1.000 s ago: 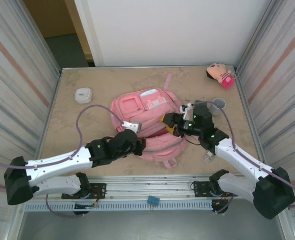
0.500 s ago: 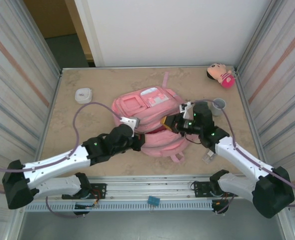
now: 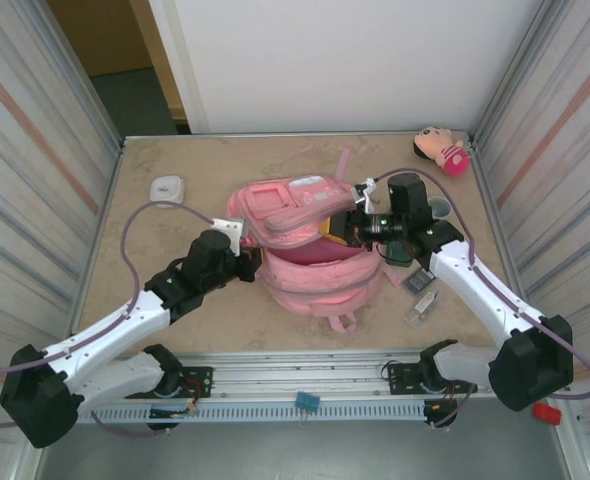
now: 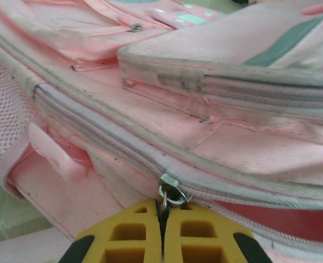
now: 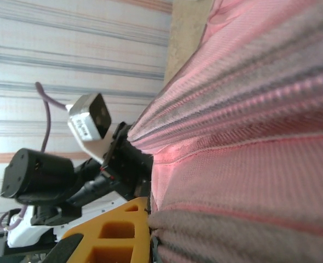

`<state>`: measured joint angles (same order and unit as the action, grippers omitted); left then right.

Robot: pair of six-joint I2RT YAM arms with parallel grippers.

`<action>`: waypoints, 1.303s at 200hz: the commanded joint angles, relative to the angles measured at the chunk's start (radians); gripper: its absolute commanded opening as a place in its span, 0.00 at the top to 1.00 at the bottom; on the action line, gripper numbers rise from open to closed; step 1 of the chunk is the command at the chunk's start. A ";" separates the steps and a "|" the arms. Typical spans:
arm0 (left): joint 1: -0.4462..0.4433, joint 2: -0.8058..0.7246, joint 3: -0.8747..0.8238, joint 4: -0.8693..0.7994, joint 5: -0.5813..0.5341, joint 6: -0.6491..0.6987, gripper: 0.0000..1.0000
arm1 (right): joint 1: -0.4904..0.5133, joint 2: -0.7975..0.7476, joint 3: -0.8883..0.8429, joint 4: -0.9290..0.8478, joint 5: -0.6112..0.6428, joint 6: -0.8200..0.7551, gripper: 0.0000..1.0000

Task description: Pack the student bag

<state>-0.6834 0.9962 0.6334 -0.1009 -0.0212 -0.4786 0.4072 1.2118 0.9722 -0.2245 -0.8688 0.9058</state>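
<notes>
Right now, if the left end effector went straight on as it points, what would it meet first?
The student bag: the left end effector is shut on its zipper pull, fabric directly ahead.

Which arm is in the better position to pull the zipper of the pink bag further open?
Left. The left gripper is shut on the zipper pull; the right gripper is shut on the student bag fabric, probably steadying it.

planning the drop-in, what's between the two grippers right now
The opened mouth of the student bag, dark pink inside, spans the stretch from the left gripper to the right gripper, in the top external view.
</notes>
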 commanded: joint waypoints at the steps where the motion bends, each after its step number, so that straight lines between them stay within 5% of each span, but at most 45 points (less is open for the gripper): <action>1: 0.097 0.052 -0.035 -0.005 -0.135 0.067 0.96 | -0.022 -0.025 0.113 0.015 -0.138 -0.067 1.00; 73: 0.150 0.073 -0.021 0.044 -0.127 0.180 0.82 | -0.008 0.023 0.155 -0.009 -0.126 -0.090 1.00; 107: 0.151 0.011 0.031 -0.057 -0.039 0.157 0.41 | 0.007 0.058 0.161 -0.011 -0.058 -0.111 1.00; 153: 0.148 -0.123 0.086 -0.135 0.139 0.247 0.14 | 0.053 0.126 0.187 0.065 -0.003 -0.100 1.00; 225: 0.147 -0.175 0.179 -0.247 -0.084 0.192 0.11 | 0.168 0.377 0.360 0.114 0.051 -0.133 1.00; 260: 0.147 -0.177 0.175 -0.255 -0.033 0.234 0.11 | 0.201 0.423 0.382 0.116 0.088 -0.130 0.98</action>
<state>-0.5323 0.8257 0.7879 -0.3225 -0.0528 -0.2726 0.5888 1.6211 1.3132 -0.1680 -0.8028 0.8085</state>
